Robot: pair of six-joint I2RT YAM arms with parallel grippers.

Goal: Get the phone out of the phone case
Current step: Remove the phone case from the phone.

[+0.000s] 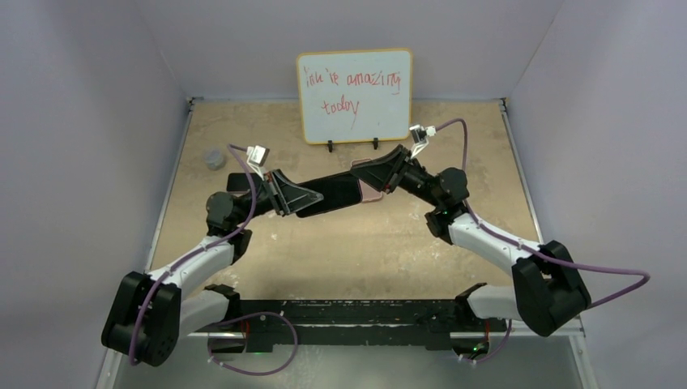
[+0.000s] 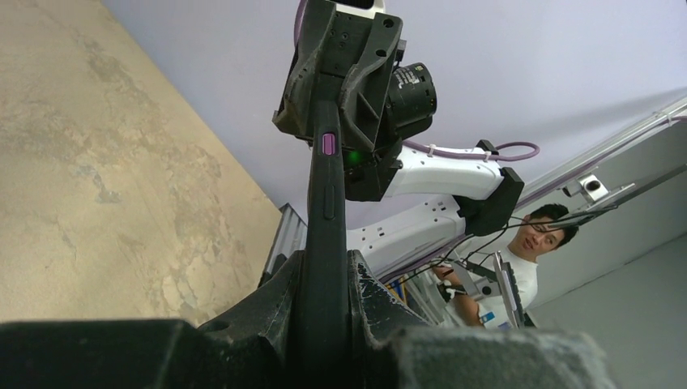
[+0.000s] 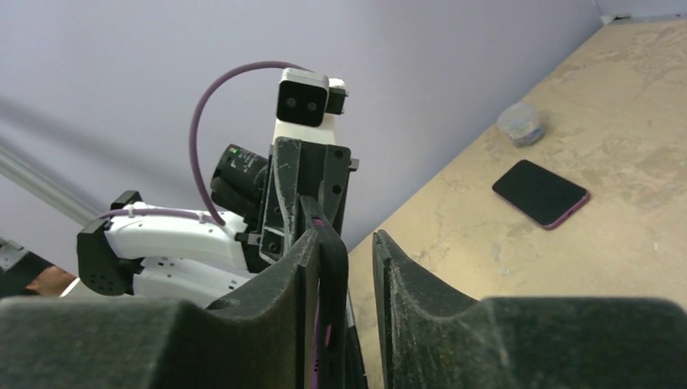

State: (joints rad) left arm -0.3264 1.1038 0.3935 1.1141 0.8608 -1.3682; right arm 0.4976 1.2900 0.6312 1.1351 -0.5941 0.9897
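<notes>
Left end effector (image 2: 324, 279) is clamped on the phone case (image 2: 324, 203), right end effector (image 3: 347, 251) is only half open around it (gap on one side). Phone (image 3: 540, 193) is still in the case, held above the bench (image 3: 640, 105).

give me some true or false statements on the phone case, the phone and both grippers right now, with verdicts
1. The left gripper is clamped on the phone case. True.
2. The right gripper presses the case from both sides. False: one finger stands apart from it, with a gap.
3. Another phone lies flat on the table. True.
4. The whiteboard lies flat on the table. False: it stands upright at the back.
5. The case rests on the table. False: it is held up above it.
</notes>
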